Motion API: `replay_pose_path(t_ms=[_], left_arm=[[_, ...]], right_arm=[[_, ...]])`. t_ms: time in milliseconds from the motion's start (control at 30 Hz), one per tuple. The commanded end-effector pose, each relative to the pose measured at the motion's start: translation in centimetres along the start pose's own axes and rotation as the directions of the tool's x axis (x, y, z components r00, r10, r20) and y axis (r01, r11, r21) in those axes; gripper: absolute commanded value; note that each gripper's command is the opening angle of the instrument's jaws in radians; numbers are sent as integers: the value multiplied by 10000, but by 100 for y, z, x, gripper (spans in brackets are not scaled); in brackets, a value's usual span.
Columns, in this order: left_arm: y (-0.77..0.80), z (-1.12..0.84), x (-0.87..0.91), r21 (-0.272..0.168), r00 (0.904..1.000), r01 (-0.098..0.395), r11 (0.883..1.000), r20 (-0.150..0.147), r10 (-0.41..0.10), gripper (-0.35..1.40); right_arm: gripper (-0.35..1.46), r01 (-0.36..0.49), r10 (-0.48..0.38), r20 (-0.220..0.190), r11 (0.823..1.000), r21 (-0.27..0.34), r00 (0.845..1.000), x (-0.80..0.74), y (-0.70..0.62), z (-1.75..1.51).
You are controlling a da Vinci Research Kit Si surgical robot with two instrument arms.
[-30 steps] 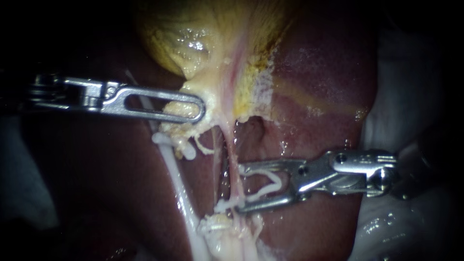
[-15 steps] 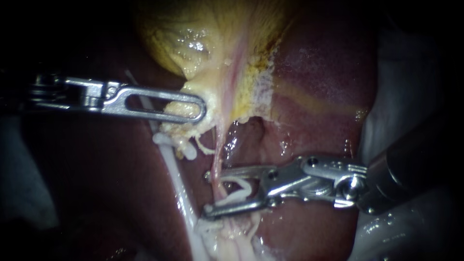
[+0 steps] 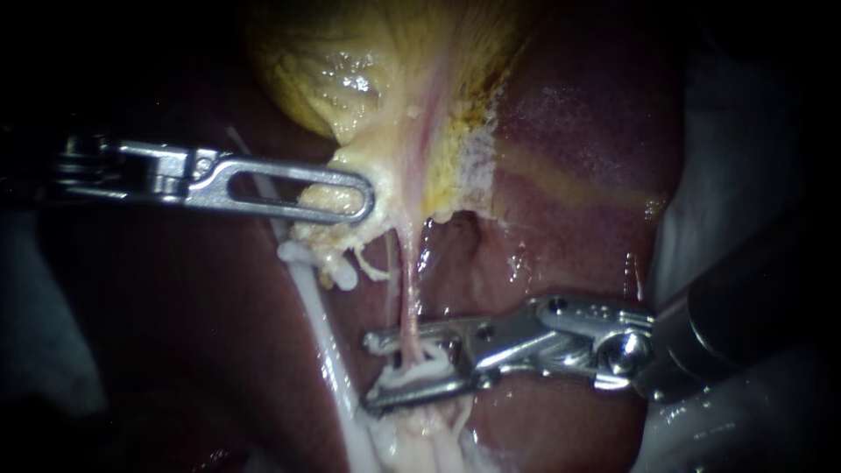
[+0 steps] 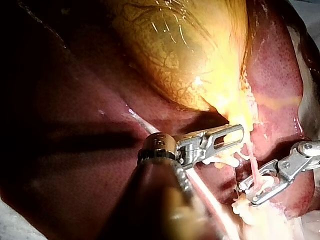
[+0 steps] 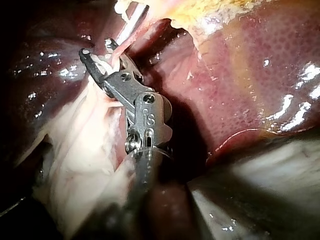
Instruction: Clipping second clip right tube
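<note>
Right instrument (image 3: 371,372) jaws narrowed, clip (image 3: 410,378) pressed — astride right tube (image 3: 408,298)

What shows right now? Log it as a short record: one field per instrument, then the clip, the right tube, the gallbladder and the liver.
left instrument: jaws shut on the gallbladder's lower end
right instrument: jaws astride the right tube, holding the clip
clip: white, between the right instrument's jaws, against the tube
right tube: thin, pink, runs from the gallbladder down between those jaws
gallbladder: yellow, above both instruments in the endoscope view
liver: dark red, glistening, behind the tube
</note>
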Motion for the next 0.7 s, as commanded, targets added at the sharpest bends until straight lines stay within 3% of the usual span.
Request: replay_pose_path(t_ms=[33, 267, 400, 700], left_arm=[[0, 0, 0, 0, 10000, -1, 10000, -1, 1, -35], [1, 0, -1, 3, 10000, -3, 10000, -4, 3, -35], [2, 0, -1, 4, 10000, -6, 10000, -6, 6, -35], [3, 1, -1, 3, 10000, -9, 10000, -4, 9, -35]], right_arm=[[-35, -241, 241, 1, 9997, -4, 9997, 0, 0, -1], [-35, -329, 328, -88, 9993, -147, 9994, -6, -1, -10], [-35, -317, 322, 180, 9991, -283, 9993, -9, -3, -11], [-35, -319, 324, 181, 9991, -278, 9993, -8, -3, -12]])
